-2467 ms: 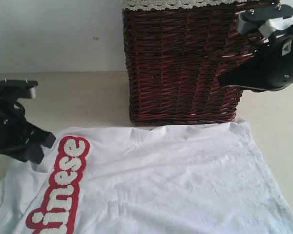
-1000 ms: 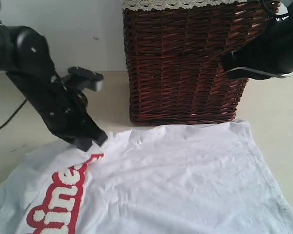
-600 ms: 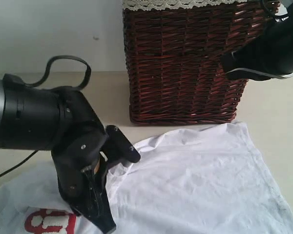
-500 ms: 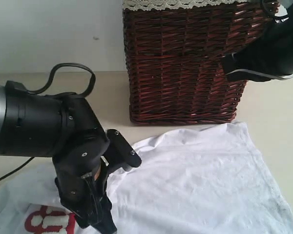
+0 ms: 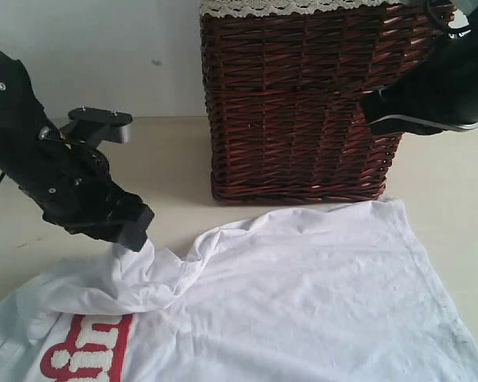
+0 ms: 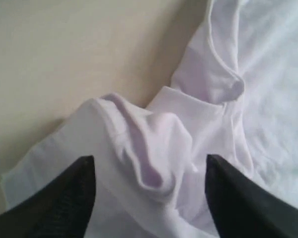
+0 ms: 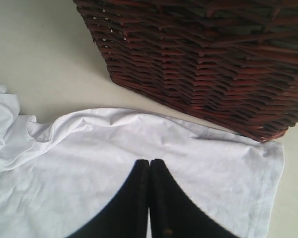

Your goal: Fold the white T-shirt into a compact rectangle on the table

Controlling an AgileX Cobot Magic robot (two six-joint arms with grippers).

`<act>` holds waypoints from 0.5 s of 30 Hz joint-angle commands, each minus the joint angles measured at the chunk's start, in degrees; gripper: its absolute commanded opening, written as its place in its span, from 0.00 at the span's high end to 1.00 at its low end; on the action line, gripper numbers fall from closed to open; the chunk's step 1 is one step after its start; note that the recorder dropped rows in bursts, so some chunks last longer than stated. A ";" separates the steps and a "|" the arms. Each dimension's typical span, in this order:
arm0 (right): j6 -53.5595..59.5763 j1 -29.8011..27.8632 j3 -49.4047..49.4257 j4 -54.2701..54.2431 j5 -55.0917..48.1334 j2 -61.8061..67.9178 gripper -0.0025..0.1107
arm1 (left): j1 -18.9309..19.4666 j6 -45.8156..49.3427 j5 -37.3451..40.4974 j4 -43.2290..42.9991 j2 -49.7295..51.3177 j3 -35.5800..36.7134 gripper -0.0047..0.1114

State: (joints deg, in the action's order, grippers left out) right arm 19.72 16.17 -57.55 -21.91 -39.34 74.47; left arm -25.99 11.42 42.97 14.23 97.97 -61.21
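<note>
The white T-shirt (image 5: 303, 294) lies spread on the table (image 5: 171, 159) in front of the basket. Its left part is bunched into a crumpled fold (image 5: 139, 278), which covers part of the red-outlined lettering (image 5: 84, 358). My left gripper (image 5: 134, 232) hangs just above that fold. In the left wrist view the left gripper (image 6: 150, 161) is open, its fingers (image 6: 64, 198) wide apart on either side of the rumpled T-shirt (image 6: 154, 144) without pinching it. My right gripper (image 7: 149, 162) is shut and empty above the flat T-shirt (image 7: 89, 168).
A dark red wicker basket (image 5: 303, 103) with white lace trim (image 5: 279, 6) stands behind the shirt, close to its far edge. The right arm (image 5: 430, 87) hovers in front of the basket's right side. Bare table (image 5: 32, 239) shows at the left.
The left gripper carried the shirt's left part inward, then opened and let it go. The arm is now farther inward than at first. The released cloth lies bunched over the lettering. The right arm has risen a little and shifted.
</note>
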 commanded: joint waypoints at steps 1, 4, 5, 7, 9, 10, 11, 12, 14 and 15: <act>0.67 -0.17 -0.55 -0.48 0.31 -0.37 0.98 | 0.15 2.07 -0.82 1.65 3.07 -0.41 0.45; 0.67 -0.17 -0.55 -0.48 0.31 -0.37 0.98 | 0.15 3.13 -2.43 1.65 3.77 -0.50 0.82; 0.67 -0.17 -0.55 -0.48 0.31 -0.37 0.98 | 0.15 3.13 -2.44 1.46 3.77 -0.78 0.94; 0.67 -0.17 -0.55 -0.48 0.31 -0.37 0.98 | 0.15 3.30 -2.34 0.61 3.67 -1.44 0.95; 0.67 -0.17 -0.55 -0.48 0.31 -0.37 0.98 | 0.15 3.20 -2.34 -0.08 3.54 -1.99 0.95; 0.67 -0.17 -0.55 -0.48 0.31 -0.37 0.98 | 0.15 3.20 -2.23 -0.13 3.30 -2.34 0.95; 0.67 -0.17 -0.55 -0.48 0.31 -0.37 0.98 | 0.15 3.20 -1.99 -0.62 2.86 -2.84 0.95; 0.66 -0.17 -0.55 -0.48 0.44 -0.37 0.98 | 0.15 3.20 -1.61 -0.90 1.75 -3.83 0.95; 0.66 -0.17 -0.55 -0.48 0.44 -0.37 0.98 | 0.15 3.20 -1.50 -1.90 -0.71 -4.83 0.95; 0.66 -0.17 -0.55 -0.48 0.44 -0.37 0.98 | 0.15 3.20 -1.50 -2.62 -1.69 -5.23 0.95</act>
State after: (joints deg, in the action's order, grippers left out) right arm 19.95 16.17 -57.55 -22.13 -39.34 74.47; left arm -25.99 14.53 41.60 12.98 98.99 -65.16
